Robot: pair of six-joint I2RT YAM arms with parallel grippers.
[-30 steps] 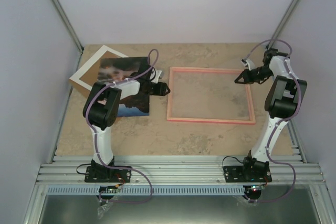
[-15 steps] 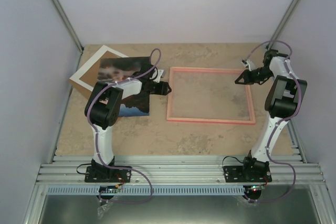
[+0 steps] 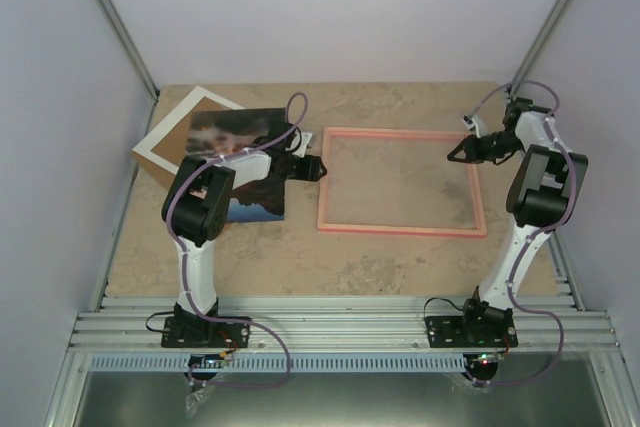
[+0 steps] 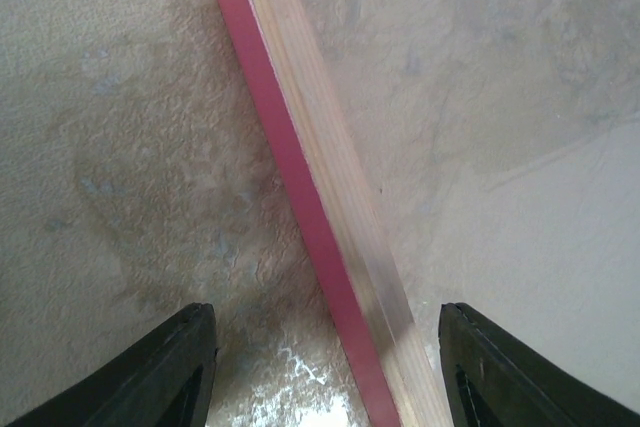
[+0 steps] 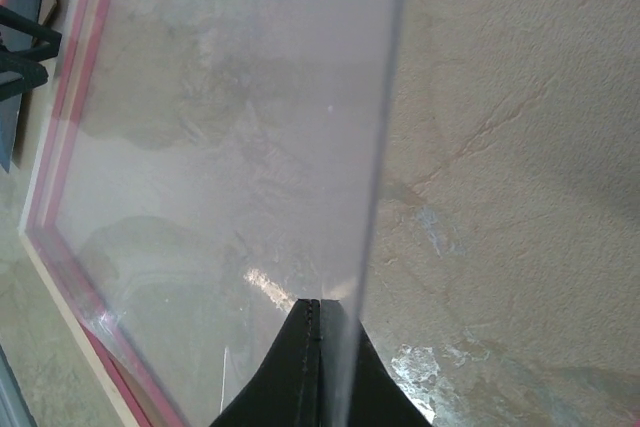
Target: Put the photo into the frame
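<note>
Left end effector (image 4: 327, 367) is spread wide, one dark finger at each lower corner of its wrist view, with the left rail of the frame (image 4: 322, 202) running slantwise between them. The rail shows a pink outer side and a pale wood top. Whether the fingers touch the rail or hang just above it cannot be told.

Right end effector (image 5: 318, 309) has its fingers pressed together along a thin seam. They meet at the near edge of a clear pane (image 5: 220, 147), which appears pinched between them. The pane's edge rises as a straight line from the fingers to the top of that view. The mottled surface (image 3: 300, 257) and the pink rails at the frame's far side show hazily through it. In the top view this end effector sits over the right rail near the far right corner, and the pane itself cannot be made out there.

The frame lies flat on the right half of the surface. The photo (image 3: 225, 130) lies face up just left of the frame, outside it, partly under the left arm. Its far left part overlaps a white mat (image 3: 150, 154) that lies tilted near the far left corner.
</note>
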